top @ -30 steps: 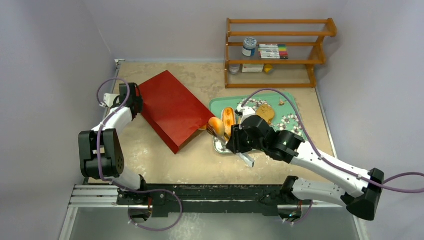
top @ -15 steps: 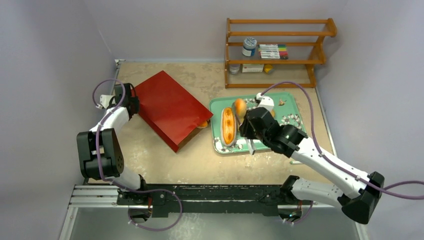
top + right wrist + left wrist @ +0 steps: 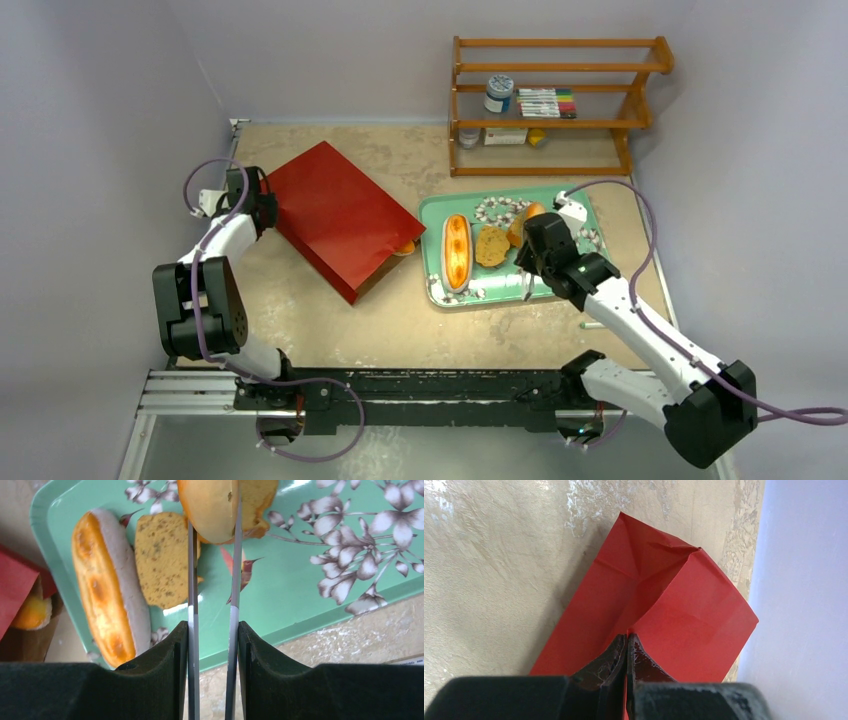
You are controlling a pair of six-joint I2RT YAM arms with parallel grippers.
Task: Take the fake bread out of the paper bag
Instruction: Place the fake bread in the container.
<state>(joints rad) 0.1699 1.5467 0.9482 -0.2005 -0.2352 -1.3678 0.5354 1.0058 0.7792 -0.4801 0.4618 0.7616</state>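
Observation:
The red paper bag (image 3: 335, 215) lies flat on the table, mouth toward the tray. My left gripper (image 3: 262, 205) is shut on a fold at its closed end (image 3: 684, 605), fingertips pinched together (image 3: 627, 637). My right gripper (image 3: 540, 245) is shut on metal tongs (image 3: 191, 580), which pinch an orange roll (image 3: 210, 505) above the green floral tray (image 3: 590, 215). The roll shows in the top view (image 3: 522, 222). On the tray lie a long loaf (image 3: 456, 250) and a toast slice (image 3: 491, 246); a second slice (image 3: 260, 500) sits behind the roll. One orange piece (image 3: 405, 248) sits in the bag's mouth.
A wooden shelf (image 3: 555, 105) with a jar and markers stands at the back right. A small pen-like item (image 3: 592, 324) lies on the table near the tray's front right corner. Walls close in on the left and back.
My right arm has carried the roll in the tongs from beside the bag's mouth rightward over the tray. The toast slice is uncovered now. The left gripper has shifted slightly, still holding the bag.

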